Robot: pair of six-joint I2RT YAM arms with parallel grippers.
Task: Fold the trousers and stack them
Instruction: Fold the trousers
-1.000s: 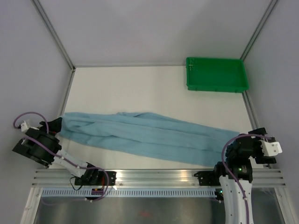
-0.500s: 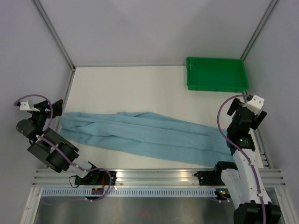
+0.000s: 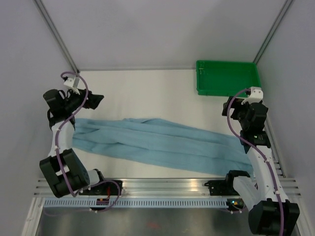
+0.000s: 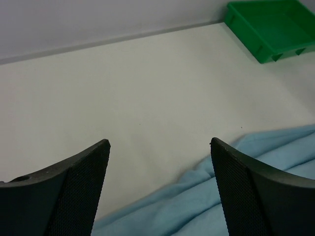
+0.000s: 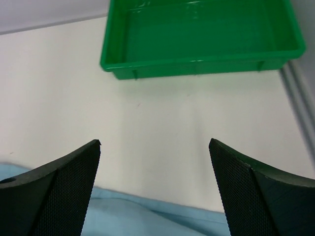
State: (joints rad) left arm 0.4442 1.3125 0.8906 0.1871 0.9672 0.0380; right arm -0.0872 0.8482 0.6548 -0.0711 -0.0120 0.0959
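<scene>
The light blue trousers (image 3: pixel 157 142) lie stretched out lengthwise across the white table, from the left edge to the near right. My left gripper (image 3: pixel 95 100) hovers above and behind their left end, open, with nothing between its fingers. In the left wrist view the left gripper (image 4: pixel 157 142) frames bare table, with the trousers (image 4: pixel 221 196) below it. My right gripper (image 3: pixel 232 109) hangs open over bare table behind the trousers' right end, empty. The right wrist view has the right gripper (image 5: pixel 155 141) over bare table and the trousers (image 5: pixel 138 216) along the bottom.
A green plastic tray (image 3: pixel 226 92) stands at the back right corner, also visible as the tray (image 4: pixel 280 53) and the tray (image 5: pixel 197 66) in the wrist views. Grey walls and metal frame posts (image 3: pixel 69 59) enclose the table. An aluminium rail (image 3: pixel 162 187) runs along the near edge.
Both arms have moved away from the two ends of the trousers and swung toward the back of the table. The trousers lie as before.
</scene>
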